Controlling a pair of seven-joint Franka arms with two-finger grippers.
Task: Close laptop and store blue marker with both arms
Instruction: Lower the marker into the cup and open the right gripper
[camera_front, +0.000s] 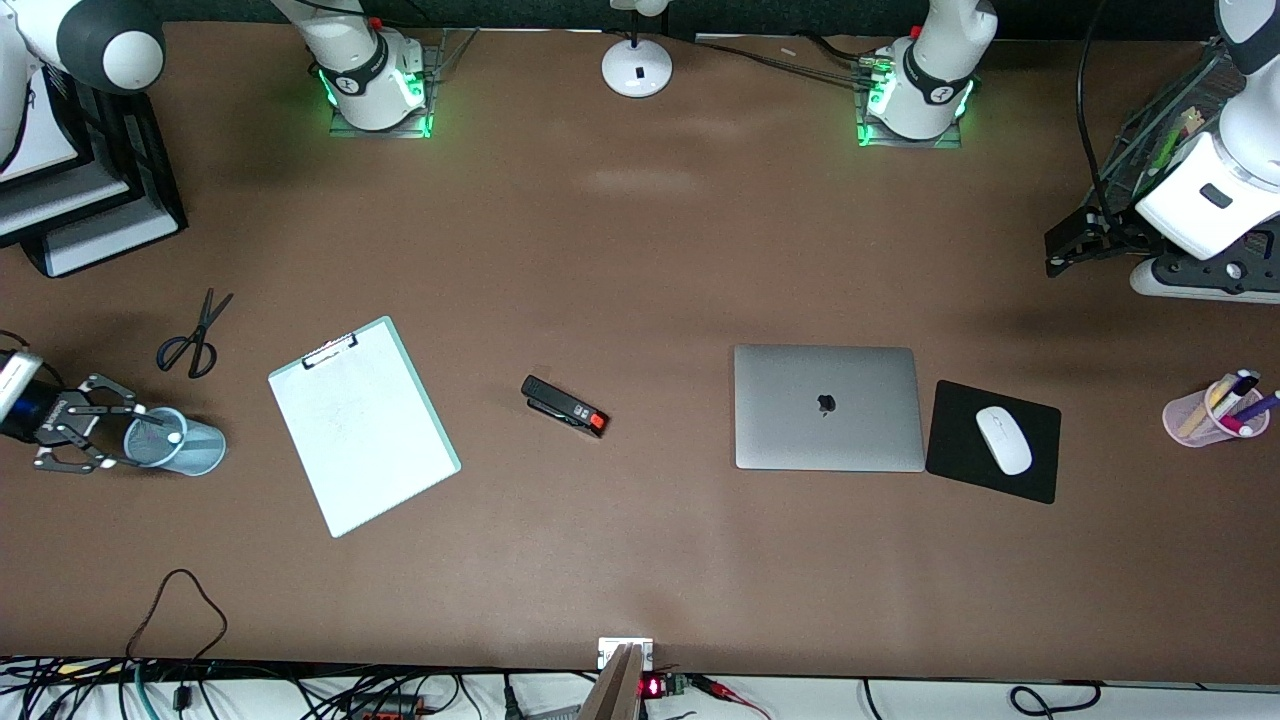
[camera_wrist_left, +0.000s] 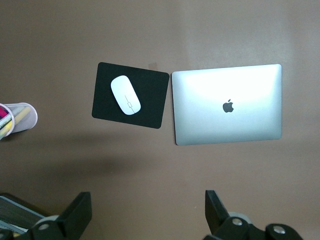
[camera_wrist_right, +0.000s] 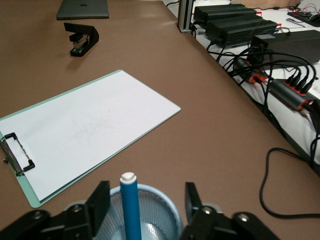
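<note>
Front view: the laptop (camera_front: 828, 407) is lying shut on the brown table (camera_front: 640, 560), lid up with the dark apple logo showing. Touching its edge at about 3 o'clock, toward the left arm's end, a black mouse pad (camera_front: 993, 441) is carrying a white mouse (camera_front: 1003, 440). Further out at 3 o'clock a pink pen cup (camera_front: 1215, 412) is holding several pens. At 9 o'clock from the laptop a black stapler (camera_front: 564, 406) with an orange tip is lying, and next a mint clipboard (camera_front: 363, 425) with white paper. Scissors (camera_front: 194, 336) are lying at about 10 o'clock from the clipboard. The right gripper (camera_front: 120, 432) is hovering over the rim of a pale blue mesh cup (camera_front: 176, 443), fingers spread. The left gripper (camera_front: 1075, 245) is hanging high over the table's left-arm end.

Left wrist view: the left gripper (camera_wrist_left: 147, 212) is holding its fingers wide apart and empty, looking down on the closed laptop (camera_wrist_left: 227, 104), the mouse (camera_wrist_left: 125, 95) and pad (camera_wrist_left: 130, 95).

Right wrist view: the blue marker (camera_wrist_right: 131, 210) is standing upright in the mesh cup (camera_wrist_right: 150, 215), pale end up, between the parted fingers of the right gripper (camera_wrist_right: 147, 205), which are not touching it. The clipboard (camera_wrist_right: 85, 130) and stapler (camera_wrist_right: 81, 38) are lying at 12 o'clock.
</note>
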